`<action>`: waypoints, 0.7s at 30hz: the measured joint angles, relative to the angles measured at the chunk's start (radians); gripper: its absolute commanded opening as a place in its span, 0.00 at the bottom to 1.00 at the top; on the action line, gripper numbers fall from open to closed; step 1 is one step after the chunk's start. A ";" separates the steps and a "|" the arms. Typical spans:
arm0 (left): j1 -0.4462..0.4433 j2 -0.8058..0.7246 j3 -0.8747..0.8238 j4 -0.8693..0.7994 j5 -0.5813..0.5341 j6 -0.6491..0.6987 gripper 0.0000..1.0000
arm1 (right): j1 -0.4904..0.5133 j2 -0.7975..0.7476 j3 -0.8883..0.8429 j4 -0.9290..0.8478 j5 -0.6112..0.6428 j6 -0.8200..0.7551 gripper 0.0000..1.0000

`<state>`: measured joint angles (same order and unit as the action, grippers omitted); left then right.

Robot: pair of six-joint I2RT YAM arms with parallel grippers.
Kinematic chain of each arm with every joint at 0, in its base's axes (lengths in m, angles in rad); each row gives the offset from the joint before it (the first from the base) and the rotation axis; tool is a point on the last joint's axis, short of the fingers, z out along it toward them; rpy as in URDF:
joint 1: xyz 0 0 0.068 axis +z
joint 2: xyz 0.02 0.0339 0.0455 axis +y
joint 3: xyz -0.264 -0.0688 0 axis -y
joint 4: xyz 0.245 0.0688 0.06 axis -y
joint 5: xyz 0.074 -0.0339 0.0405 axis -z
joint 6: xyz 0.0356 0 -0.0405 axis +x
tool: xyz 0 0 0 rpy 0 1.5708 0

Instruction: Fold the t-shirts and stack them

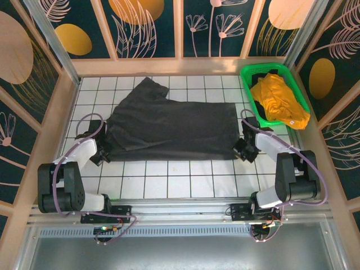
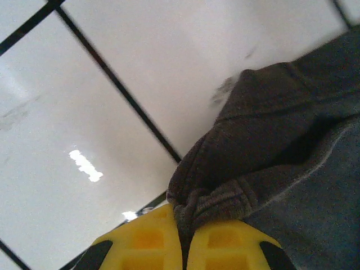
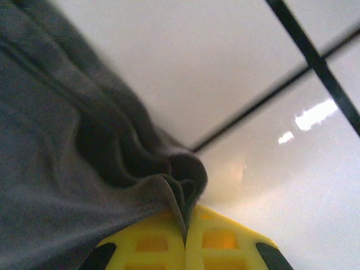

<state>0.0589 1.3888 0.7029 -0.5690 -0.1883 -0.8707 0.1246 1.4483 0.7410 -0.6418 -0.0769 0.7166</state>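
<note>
One charcoal t-shirt (image 1: 169, 126) in left end effector (image 2: 184, 233) and right end effector (image 3: 185, 230).

Flat t-shirt (image 1: 169, 126) between left gripper (image 1: 103, 157) and right gripper (image 1: 243, 151); bunched t-shirt (image 1: 278, 98) in basket (image 1: 263, 66), far right, perhaps overhanging

The top camera looks steeply down on the dark t-shirt (image 1: 174, 126). Each wrist camera closely views one of its near corners.

Charcoal t-shirt (image 1: 169, 126) spread on tiles (image 1: 185, 180); orange-yellow t-shirt (image 1: 278, 98) crumpled in basket (image 1: 264, 66).
</note>
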 measured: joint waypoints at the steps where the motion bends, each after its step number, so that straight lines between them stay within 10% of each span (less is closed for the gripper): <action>1: 0.000 0.001 -0.005 -0.004 -0.005 0.002 0.18 | 0.000 -0.002 -0.006 -0.008 -0.003 0.003 0.23; 3: 0.000 -0.001 -0.006 -0.008 -0.015 0.002 0.42 | 0.000 -0.010 -0.006 -0.011 0.000 0.005 0.37; 7: 0.002 -0.040 0.006 -0.026 -0.053 -0.010 0.59 | -0.001 -0.048 0.008 -0.031 0.028 0.022 0.44; 21: -0.101 -0.089 0.052 0.108 0.299 -0.259 0.59 | 0.081 -0.037 0.099 0.109 -0.056 0.060 0.41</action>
<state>-0.0425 1.3003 0.7551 -0.4614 0.1108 -1.1297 0.2058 1.4109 0.8402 -0.5331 -0.1326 0.7761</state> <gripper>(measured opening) 0.594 0.407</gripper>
